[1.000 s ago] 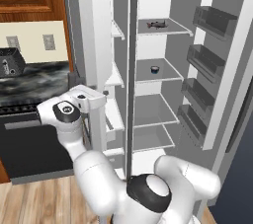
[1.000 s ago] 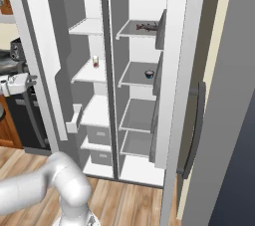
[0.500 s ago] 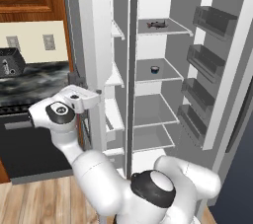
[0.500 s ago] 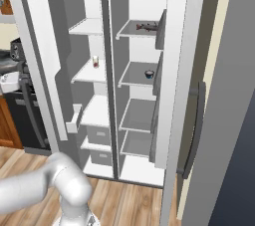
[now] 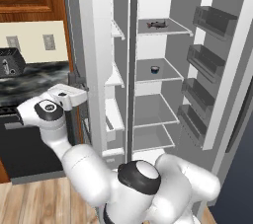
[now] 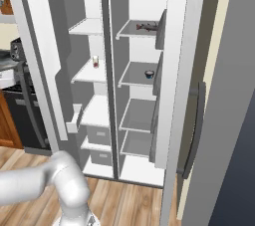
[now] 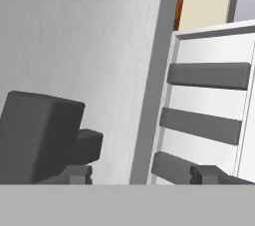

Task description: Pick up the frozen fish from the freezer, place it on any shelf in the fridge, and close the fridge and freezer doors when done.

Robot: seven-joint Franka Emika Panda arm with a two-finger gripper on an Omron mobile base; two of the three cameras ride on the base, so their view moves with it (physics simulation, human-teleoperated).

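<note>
The frozen fish (image 5: pixel 157 23) lies dark and small on the top shelf of the fridge's right compartment, also seen in the right base view (image 6: pixel 146 26). Both doors stand open. My gripper (image 5: pixel 78 85) is far from the fish, at the outer side of the open left door (image 5: pixel 91 45), at mid height. In the hand view my gripper (image 7: pixel 142 174) is open, its two tips wide apart with nothing between them. The left door's grey face (image 7: pixel 84 51) is close ahead, and a dark handle block (image 7: pixel 40 135) sits just left of the tips.
A small dark can (image 5: pixel 155 69) stands on the right compartment's second shelf, and a small jar (image 6: pixel 95 61) on a left compartment shelf. The right door (image 5: pixel 212 60) carries several dark bins. A toaster (image 5: pixel 11 62) and black stove (image 5: pixel 20 139) stand to the left.
My hand and elbow have swung a little to the left, away from the fridge interior and along the left door. The fish and both doors have not moved.
</note>
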